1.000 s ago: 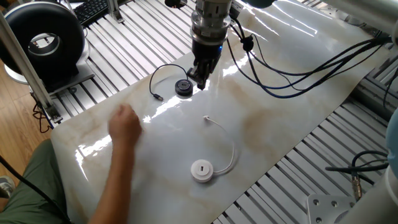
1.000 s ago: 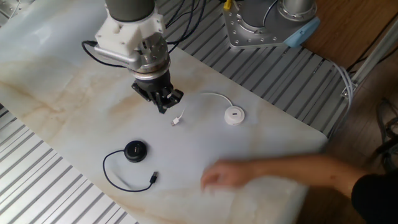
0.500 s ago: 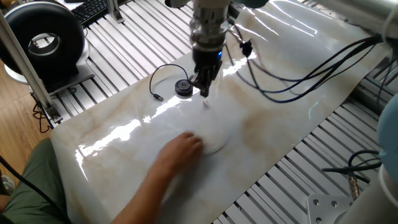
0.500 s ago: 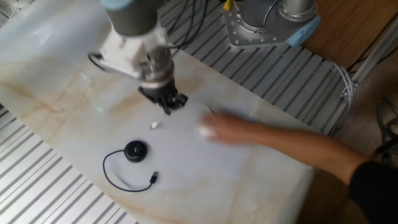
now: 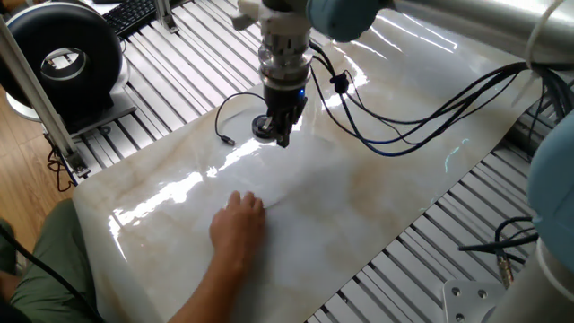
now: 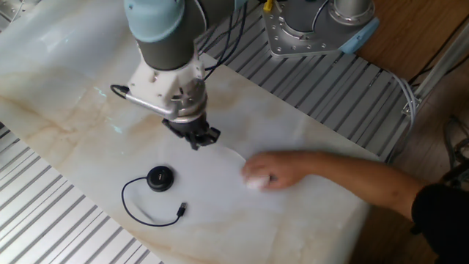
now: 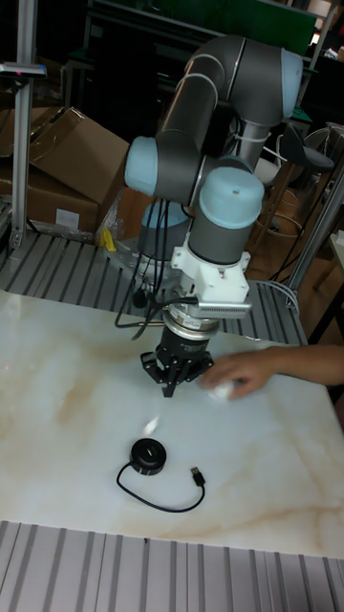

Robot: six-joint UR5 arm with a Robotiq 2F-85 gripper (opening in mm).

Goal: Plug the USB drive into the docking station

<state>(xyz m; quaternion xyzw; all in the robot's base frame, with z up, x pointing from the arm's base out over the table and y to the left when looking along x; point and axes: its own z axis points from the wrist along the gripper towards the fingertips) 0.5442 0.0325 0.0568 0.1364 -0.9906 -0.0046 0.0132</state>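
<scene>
One person's hand (image 6: 272, 169) covers the small white round USB drive (image 6: 254, 183) on the marble counter (image 6: 66, 95), well apart from the black round docking station (image 6: 160, 178), while the end effector (image 6: 196, 138) seems clenched on the thin white cable's end, so I judge carrying it to the dock comes next.

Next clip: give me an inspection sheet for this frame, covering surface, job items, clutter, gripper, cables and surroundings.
Surface: marbled table top on slatted metal, glare patches.
Job's things: black docking station lies flat; the white USB drive is mostly hidden under a person's hand.
Clutter: nothing seen.
Gripper: the gripper hangs between the two pucks, fingers down; open or shut cannot be told.
Cables: the dock's black lead loops to a plug lying free; dark wires trail from the arm.
Surroundings: a black fan, cardboard boxes.
</scene>
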